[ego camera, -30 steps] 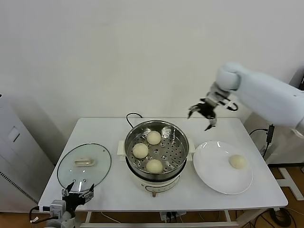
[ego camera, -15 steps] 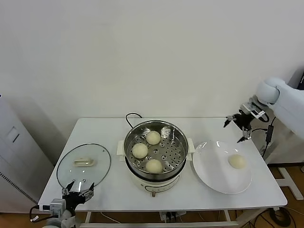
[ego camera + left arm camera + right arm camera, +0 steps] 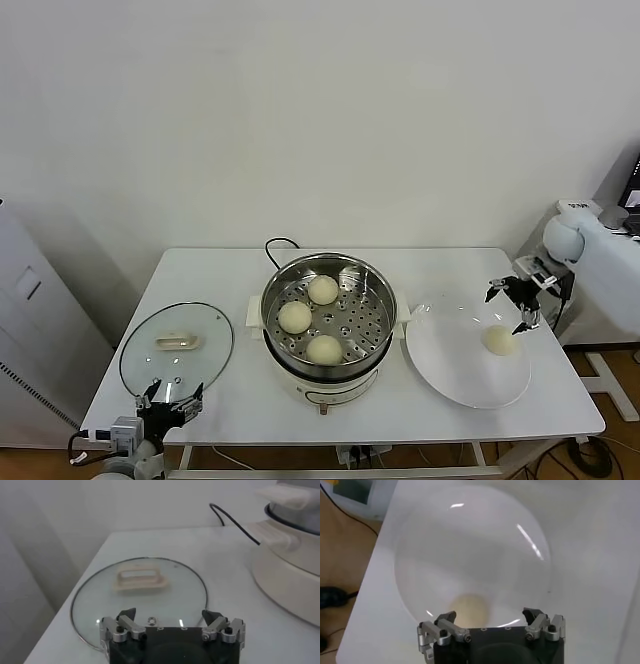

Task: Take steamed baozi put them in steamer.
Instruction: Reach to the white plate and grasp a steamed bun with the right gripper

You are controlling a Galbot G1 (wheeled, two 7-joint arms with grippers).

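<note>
Baozi are round, with no long axis or facing to tell. Going left to right: the left claw waits released at the worktop's front edge by the glass lid. Three baozi sit on the perforated tray of the upright steamer. A fourth baozi lies on the white plate, the right claw hovering released just above it.

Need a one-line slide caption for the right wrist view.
Open right gripper poised above the last baozi on the white plate.
</note>
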